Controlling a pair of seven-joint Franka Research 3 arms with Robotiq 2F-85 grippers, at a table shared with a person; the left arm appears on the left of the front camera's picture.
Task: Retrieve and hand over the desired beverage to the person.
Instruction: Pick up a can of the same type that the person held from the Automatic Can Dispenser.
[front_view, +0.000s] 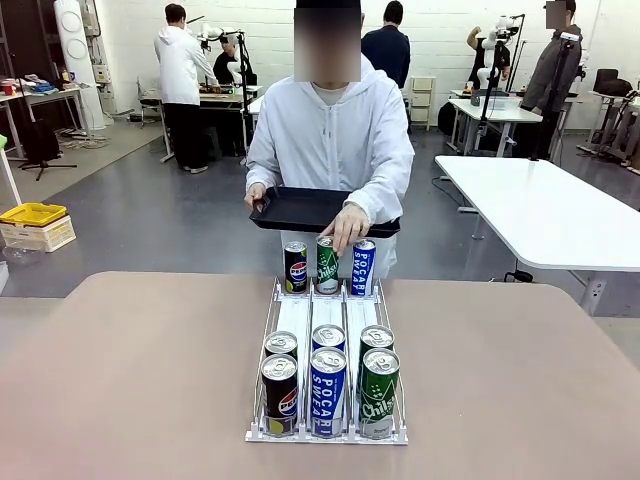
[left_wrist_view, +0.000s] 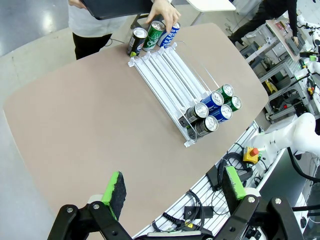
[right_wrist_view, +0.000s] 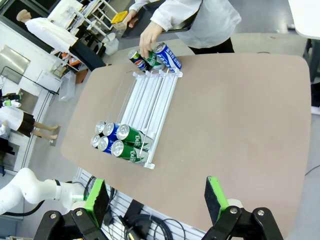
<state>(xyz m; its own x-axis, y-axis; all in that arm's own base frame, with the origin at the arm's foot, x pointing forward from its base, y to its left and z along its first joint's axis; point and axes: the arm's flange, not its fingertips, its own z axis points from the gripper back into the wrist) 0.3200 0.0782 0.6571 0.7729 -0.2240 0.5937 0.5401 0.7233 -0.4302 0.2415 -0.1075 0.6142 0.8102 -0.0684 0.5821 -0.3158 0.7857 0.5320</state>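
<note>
Left claw (left_wrist_view: 173, 182) and right claw (right_wrist_view: 156, 192) hang spread, empty; person's hand (front_view: 350, 225) touches the green can (front_view: 327, 268) at the rack's (front_view: 300, 320) far end; probably stiff, slick, weighty; pinch mid-wall.

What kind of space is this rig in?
Probably a robotics lab or workshop: white worktables on an open grey floor, a yellow emergency-stop box, and a can rack staged for testing.
</note>
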